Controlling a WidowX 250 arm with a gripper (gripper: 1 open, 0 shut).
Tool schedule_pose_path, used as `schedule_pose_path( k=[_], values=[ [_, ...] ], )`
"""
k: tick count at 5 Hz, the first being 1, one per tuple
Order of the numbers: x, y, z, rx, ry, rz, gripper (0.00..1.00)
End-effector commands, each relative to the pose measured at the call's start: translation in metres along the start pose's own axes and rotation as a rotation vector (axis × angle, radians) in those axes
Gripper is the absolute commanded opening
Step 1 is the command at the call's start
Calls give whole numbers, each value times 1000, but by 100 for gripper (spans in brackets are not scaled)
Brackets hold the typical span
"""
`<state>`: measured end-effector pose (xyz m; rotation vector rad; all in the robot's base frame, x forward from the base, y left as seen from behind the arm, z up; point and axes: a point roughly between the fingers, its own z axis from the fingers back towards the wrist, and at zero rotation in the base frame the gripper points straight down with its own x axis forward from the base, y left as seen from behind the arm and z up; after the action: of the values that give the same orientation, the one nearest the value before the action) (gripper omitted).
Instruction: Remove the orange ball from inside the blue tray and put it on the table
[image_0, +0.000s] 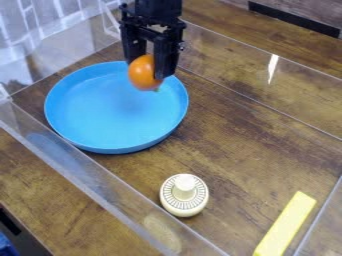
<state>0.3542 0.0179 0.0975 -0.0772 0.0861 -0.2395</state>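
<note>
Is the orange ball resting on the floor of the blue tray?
No, the gripper holds the orange ball between its fingers, lifted above the blue tray.

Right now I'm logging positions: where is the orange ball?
In the camera view, the orange ball is upper centre, gripped in the tool above the blue tray's far right rim.
</note>
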Motion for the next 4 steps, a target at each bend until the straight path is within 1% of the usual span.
schedule_pose_path(
  k=[1,4],
  values=[
    [10,-5,19,27,-62,-37,0],
    [14,-5,20,34,-71,-70,0]
  ],
)
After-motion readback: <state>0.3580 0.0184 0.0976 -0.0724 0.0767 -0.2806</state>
